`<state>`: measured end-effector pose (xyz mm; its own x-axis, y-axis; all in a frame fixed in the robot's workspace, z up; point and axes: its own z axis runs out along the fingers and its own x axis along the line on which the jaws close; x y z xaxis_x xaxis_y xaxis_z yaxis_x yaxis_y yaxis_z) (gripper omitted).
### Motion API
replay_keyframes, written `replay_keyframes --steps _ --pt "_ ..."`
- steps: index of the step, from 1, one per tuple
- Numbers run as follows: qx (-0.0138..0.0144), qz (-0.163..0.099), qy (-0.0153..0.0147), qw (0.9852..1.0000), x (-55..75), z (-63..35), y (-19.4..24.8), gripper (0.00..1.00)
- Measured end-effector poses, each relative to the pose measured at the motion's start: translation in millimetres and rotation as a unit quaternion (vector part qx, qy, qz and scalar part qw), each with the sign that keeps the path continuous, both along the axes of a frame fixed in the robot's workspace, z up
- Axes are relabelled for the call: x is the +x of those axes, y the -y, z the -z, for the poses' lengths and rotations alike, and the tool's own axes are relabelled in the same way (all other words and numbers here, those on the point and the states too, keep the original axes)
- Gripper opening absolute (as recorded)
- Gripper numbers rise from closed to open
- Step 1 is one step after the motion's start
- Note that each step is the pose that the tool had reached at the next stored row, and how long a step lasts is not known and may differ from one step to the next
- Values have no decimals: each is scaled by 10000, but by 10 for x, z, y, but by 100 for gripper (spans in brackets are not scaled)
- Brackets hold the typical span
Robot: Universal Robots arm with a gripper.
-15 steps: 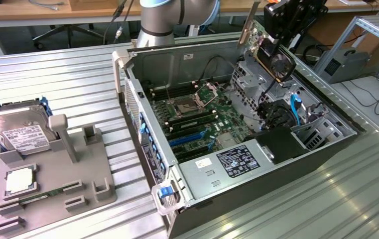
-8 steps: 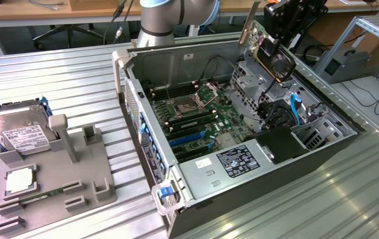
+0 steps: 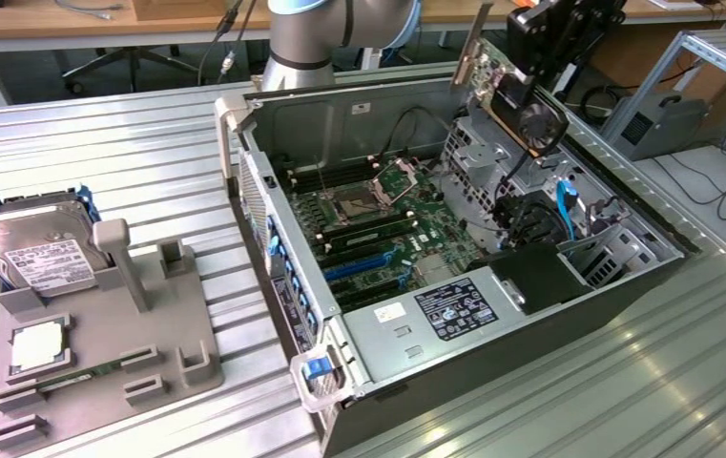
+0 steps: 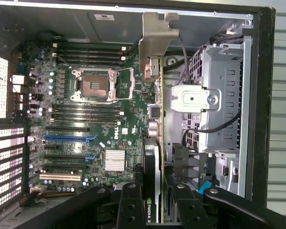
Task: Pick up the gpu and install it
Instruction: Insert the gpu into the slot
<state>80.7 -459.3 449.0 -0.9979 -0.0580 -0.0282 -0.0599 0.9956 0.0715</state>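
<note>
I hold the gpu (image 3: 519,95) in the air above the open computer case (image 3: 376,124), over the side at the exterior view's right. It is a green card with a dark round fan and a pale metal end bracket (image 3: 475,48). My black gripper (image 3: 553,52) is shut on its upper edge. In the wrist view the gpu (image 4: 155,143) hangs edge-on between my fingers (image 4: 132,205), its bracket (image 4: 155,43) pointing at the far case wall. Beneath it lies the green motherboard (image 4: 86,109) with its expansion slots (image 4: 66,139).
A silver drive cage (image 4: 214,95) and loose cables sit beside the card's path. On the exterior view's left, a grey fixture tray (image 3: 184,353) carries a hard drive (image 3: 38,253), a CPU (image 3: 38,345) and a RAM stick (image 3: 83,374). The arm's base (image 3: 305,38) stands behind the case.
</note>
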Motion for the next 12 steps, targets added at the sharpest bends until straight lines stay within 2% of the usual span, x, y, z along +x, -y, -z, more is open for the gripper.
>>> replay_keyframes --steps 6,12 --pt "-2 -405 0 9992 0 0 -3 27" --pt "-4 -866 0 9962 0 2 -7 27"
